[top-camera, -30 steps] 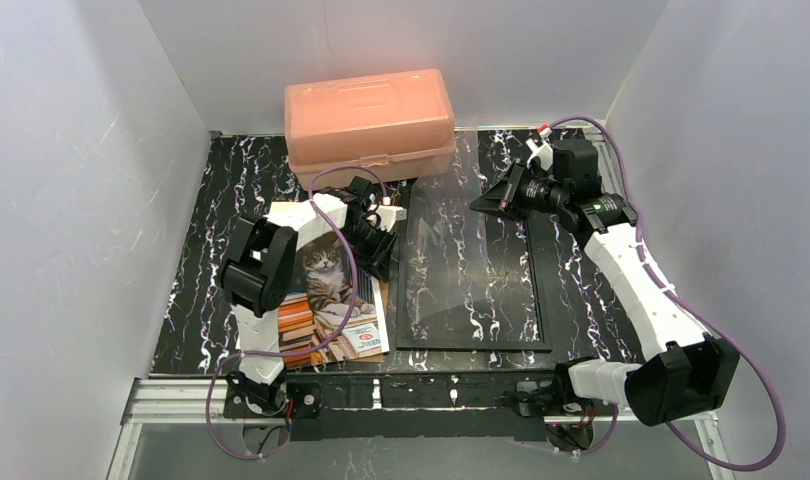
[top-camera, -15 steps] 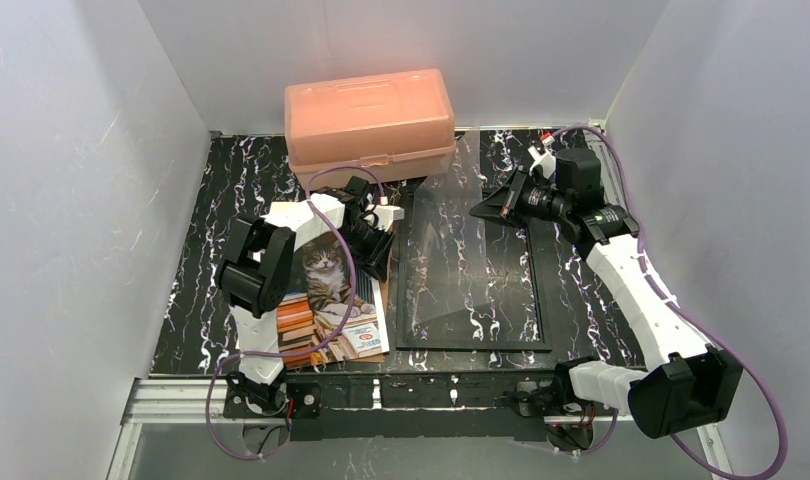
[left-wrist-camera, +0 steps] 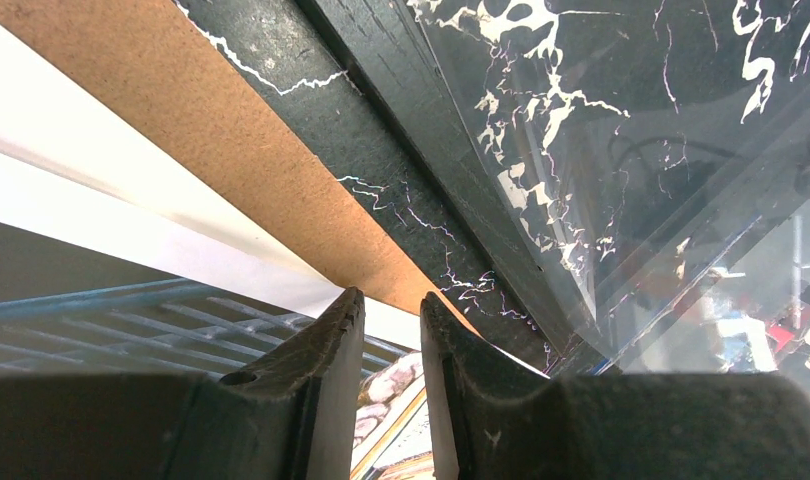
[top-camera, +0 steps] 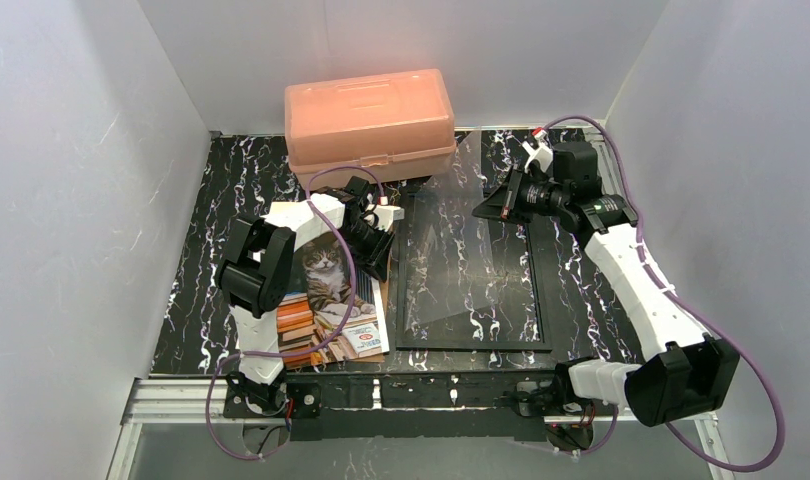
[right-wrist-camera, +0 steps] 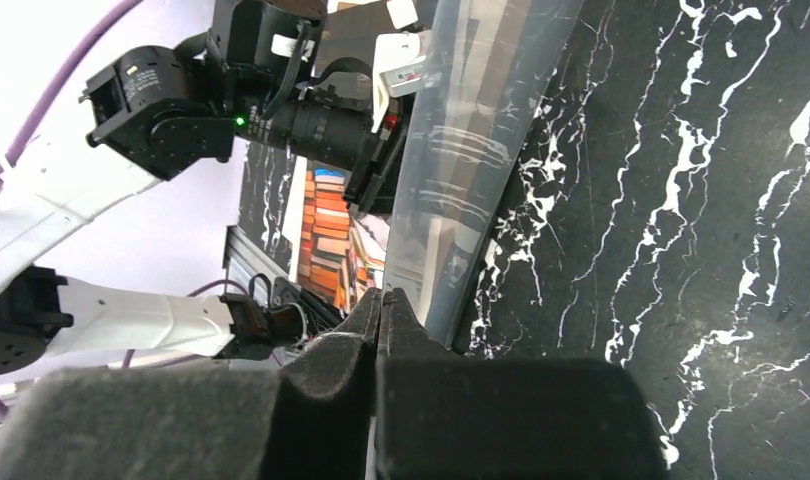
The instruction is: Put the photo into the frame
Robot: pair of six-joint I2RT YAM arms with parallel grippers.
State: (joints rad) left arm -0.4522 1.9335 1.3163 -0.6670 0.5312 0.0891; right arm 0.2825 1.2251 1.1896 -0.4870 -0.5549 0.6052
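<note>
The photo [top-camera: 326, 290], a cat with orange books, lies face up at the near left on a brown backing board [left-wrist-camera: 231, 170] and a white sheet [left-wrist-camera: 81, 200]. The black frame [top-camera: 544, 290] lies flat in the middle. Its clear pane [top-camera: 461, 260] is tilted up along its right edge. My right gripper [top-camera: 484, 206] is shut on that raised edge, partway along it; the right wrist view shows the pane [right-wrist-camera: 471, 170] edge-on beyond the closed jaws [right-wrist-camera: 382, 293]. My left gripper [top-camera: 379, 245] hovers low over the photo's right edge beside the frame's left rail [left-wrist-camera: 421, 140], jaws [left-wrist-camera: 391, 298] narrowly open and empty.
A peach plastic box [top-camera: 369, 115] stands at the back, just behind the left gripper and the frame's far edge. White walls close in both sides. The left arm's wrist [right-wrist-camera: 281, 110] shows beyond the pane in the right wrist view.
My right gripper has moved only slightly right, and the pane tilts no more steeply than a second ago. The left arm and the photo have not moved.
</note>
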